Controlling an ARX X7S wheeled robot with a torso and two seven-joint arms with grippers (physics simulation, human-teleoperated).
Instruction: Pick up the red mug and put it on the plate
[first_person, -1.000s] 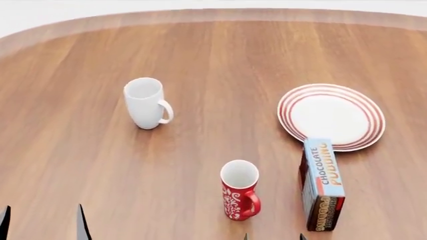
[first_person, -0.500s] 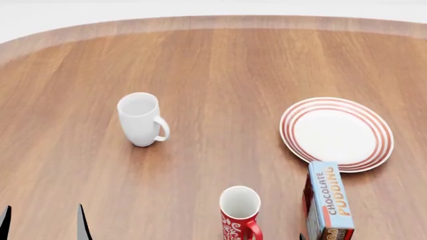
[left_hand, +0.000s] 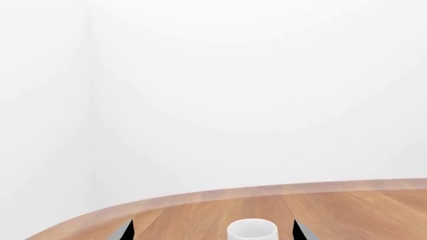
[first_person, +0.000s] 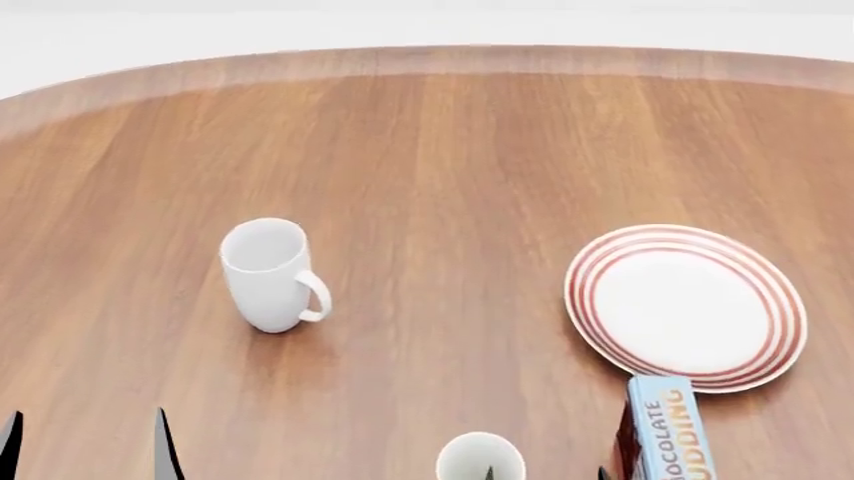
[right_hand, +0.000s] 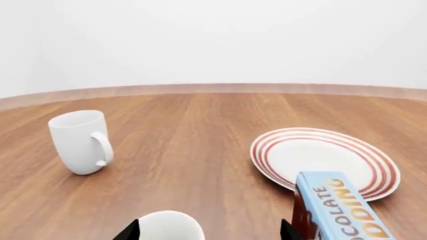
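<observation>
Reaching step: the right gripper (right_hand: 210, 231), spread open, frames what is probably the red mug (right_hand: 169, 226), just beside the pudding box (right_hand: 337, 210); next it must descend and close, then carry to the plate (right_hand: 325, 159).

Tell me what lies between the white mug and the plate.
Nothing: only bare wooden table separates the white mug from the plate, clearest in the head view.

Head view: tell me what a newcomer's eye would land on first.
The plate, white with red rings, stands out at the right of the wooden table. The white mug stands upright alone toward the left, handle turned toward the plate. At the near edge, only the rim of the red mug shows, beside a blue chocolate pudding box that stands just before the plate.
</observation>
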